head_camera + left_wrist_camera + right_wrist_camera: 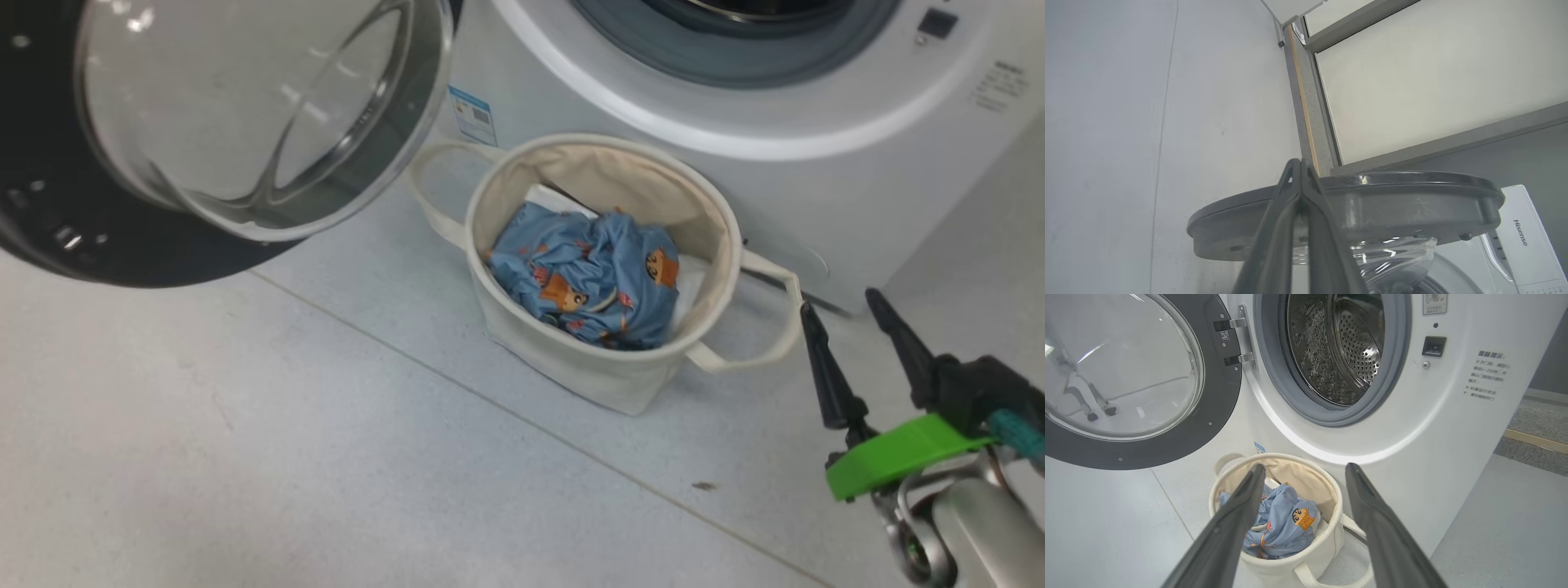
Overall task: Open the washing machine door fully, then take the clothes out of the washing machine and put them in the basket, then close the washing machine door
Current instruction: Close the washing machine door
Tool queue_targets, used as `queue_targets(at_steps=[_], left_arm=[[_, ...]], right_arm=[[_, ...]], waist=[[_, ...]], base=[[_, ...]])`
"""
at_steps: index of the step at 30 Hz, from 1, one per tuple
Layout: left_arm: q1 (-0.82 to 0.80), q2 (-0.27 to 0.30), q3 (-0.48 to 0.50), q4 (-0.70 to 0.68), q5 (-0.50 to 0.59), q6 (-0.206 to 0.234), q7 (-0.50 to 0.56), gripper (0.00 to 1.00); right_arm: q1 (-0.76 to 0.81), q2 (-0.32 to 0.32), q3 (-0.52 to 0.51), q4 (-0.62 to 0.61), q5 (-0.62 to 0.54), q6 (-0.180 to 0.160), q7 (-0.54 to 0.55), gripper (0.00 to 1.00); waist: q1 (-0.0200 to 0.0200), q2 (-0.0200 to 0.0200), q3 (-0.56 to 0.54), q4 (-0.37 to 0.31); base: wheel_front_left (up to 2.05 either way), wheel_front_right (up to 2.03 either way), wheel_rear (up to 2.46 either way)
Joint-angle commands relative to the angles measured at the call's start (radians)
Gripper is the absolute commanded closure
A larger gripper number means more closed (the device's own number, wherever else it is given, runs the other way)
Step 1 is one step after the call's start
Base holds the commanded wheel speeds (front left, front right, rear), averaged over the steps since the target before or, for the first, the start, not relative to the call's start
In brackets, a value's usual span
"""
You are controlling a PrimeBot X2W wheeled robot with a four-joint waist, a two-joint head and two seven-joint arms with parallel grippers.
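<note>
The washing machine door (49, 220) hangs swung wide open at the upper left, its black rim around clear bulging glass. The white washing machine (816, 163) stands behind, and its steel drum (1339, 347) looks empty. In front of it on the floor is the cream basket (604, 384), holding the blue printed clothes (596, 278). My right gripper (841, 306) hovers open to the right of the basket, with nothing between its fingers. In the right wrist view the right gripper (1304, 467) points at the basket (1331, 539) and clothes (1282, 522). My left gripper (1300, 163) is shut and empty, by the outer edge of the door (1392, 204).
A white sheet (555, 200) lies under the clothes in the basket. The pale tiled floor (286, 449) spreads to the left and front. To the machine's right, a grey carpet strip (1535, 424) with a wooden edge runs along the floor. A blue sticker (472, 114) marks the machine's lower front.
</note>
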Motion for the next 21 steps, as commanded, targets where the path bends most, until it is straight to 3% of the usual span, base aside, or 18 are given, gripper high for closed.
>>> queue_targets(at_steps=[1, 6, 9, 16, 21], left_arm=[[-0.046, 0.08, 0.033, -0.016, -0.013, 0.006, 0.019, 1.0], [-0.168, 0.157, 0.058, 0.077, -0.057, 0.037, 0.081, 1.0], [-0.227, 0.188, 0.063, 0.116, -0.057, 0.039, 0.063, 1.0], [-0.316, 0.21, 0.051, 0.204, -0.035, 0.01, -0.005, 1.0], [-0.333, 0.217, 0.005, 0.263, -0.004, -0.013, 0.023, 1.0]], right_arm=[[-0.024, -0.023, 0.015, -0.035, 0.007, 0.003, -0.009, 0.0], [-0.045, -0.052, 0.013, -0.058, 0.007, 0.003, 0.003, 0.0], [-0.051, -0.071, 0.001, -0.076, 0.006, 0.003, 0.011, 0.0], [-0.05, -0.092, -0.023, -0.11, 0.006, 0.003, 0.02, 0.0], [-0.044, -0.087, -0.029, -0.113, 0.005, 0.003, 0.019, 0.0]], waist=[[0.0, 0.0, 0.022, -0.02], [0.0, 0.0, 0.068, -0.056], [0.0, 0.0, 0.097, -0.072], [0.0, 0.0, 0.136, -0.097], [0.0, 0.0, 0.131, -0.104]], base=[[0.0, 0.0, 0.0], [0.0, 0.0, 0.0], [0.0, 0.0, 0.0], [0.0, 0.0, 0.0], [0.0, 0.0, 0.0]])
